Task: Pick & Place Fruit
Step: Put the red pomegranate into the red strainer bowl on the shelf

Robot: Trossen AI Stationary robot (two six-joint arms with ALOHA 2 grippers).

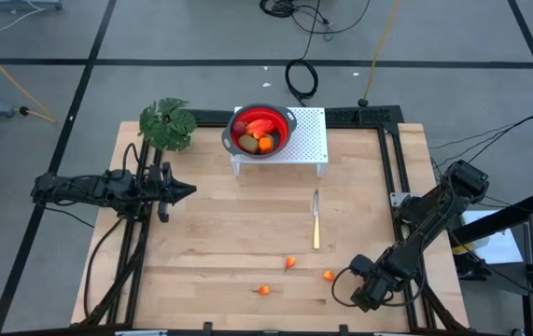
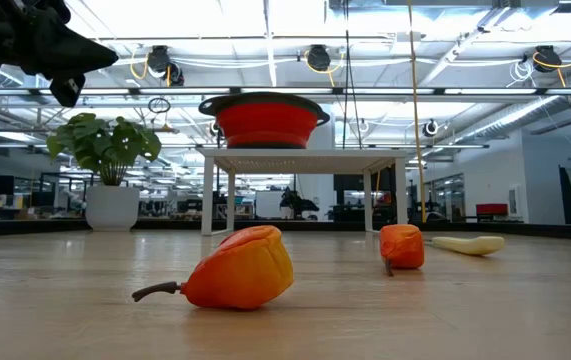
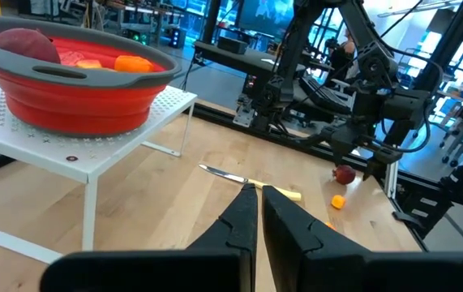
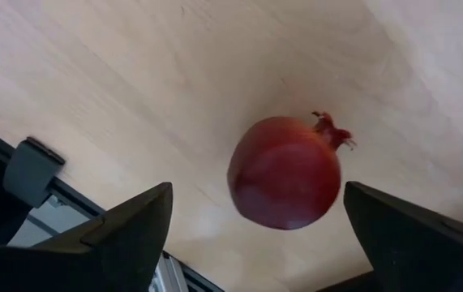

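Pale wooden planks make up the tabletop (image 1: pixel 229 243), framed by dark rails, with an open workshop floor and cables beyond it. At the far edge a small white perforated stand (image 1: pixel 308 140) lifts a red collapsible bowl (image 1: pixel 261 131) with a grey rim. This bowl looks like the collecting place, since several fruits already lie in it: a dark-red round one, an orange one and a larger red-yellow piece. A leafy green plant (image 1: pixel 167 123) sits just beside the stand, and a slim knife (image 1: pixel 316 220) lies on the wood between the bowl and the loose fruit.

Three tiny orange fruits rest well apart near the front edge: one (image 1: pixel 290 263) nearest the knife, one (image 1: pixel 329 275) close to the right arm, one (image 1: pixel 264 290) furthest forward. From table level, the nearest is glossy orange-red, plump and pointed, with a thin brown stem.

Down at the front right corner, the right gripper (image 1: pixel 367 291) has its jaws spread wide on either side of a dark-red pomegranate (image 4: pixel 286 173), a smooth round fruit with a small ragged crown, lying on the wood. The jaws flank it without touching, which suggests a grasp is being lined up.

At the left side, the left gripper (image 1: pixel 184 190) waits above the tabletop, jaws together and empty, pointing toward the middle.
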